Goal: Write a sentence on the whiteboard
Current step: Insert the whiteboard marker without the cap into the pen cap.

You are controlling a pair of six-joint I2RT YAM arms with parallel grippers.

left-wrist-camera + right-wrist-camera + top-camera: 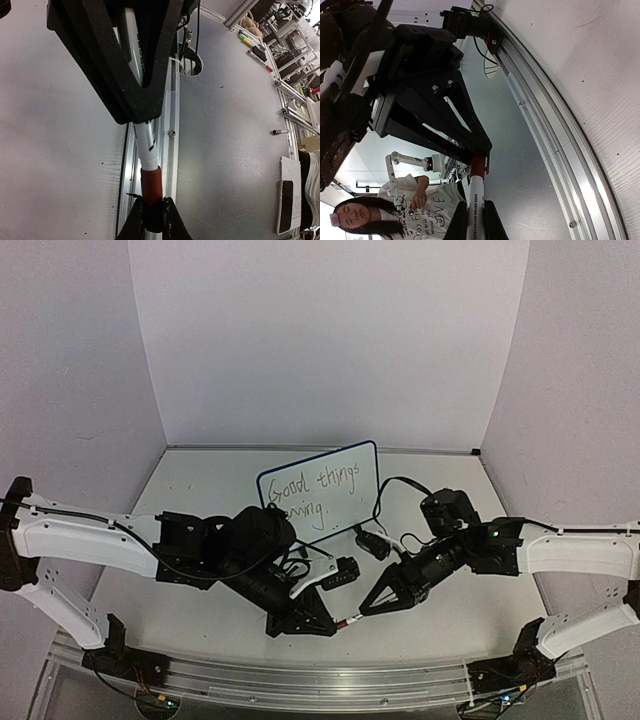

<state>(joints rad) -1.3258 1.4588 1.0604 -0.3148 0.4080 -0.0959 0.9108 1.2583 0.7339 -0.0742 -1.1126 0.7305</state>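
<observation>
left gripper [141, 102]: black fingers closed on the red cap of a marker [148, 142], which points down-frame. the white barrel is clamped between the tips of the right gripper [153, 226]. beneath: aluminium rail [173, 100], white table [60, 160] left of it, grey tabletop [230, 150] to the right with a loose pen [282, 132] on it.

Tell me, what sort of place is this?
Probably a robotics lab: a white-walled booth on an aluminium frame, cluttered racks nearby, and another robot arm near a person.
</observation>
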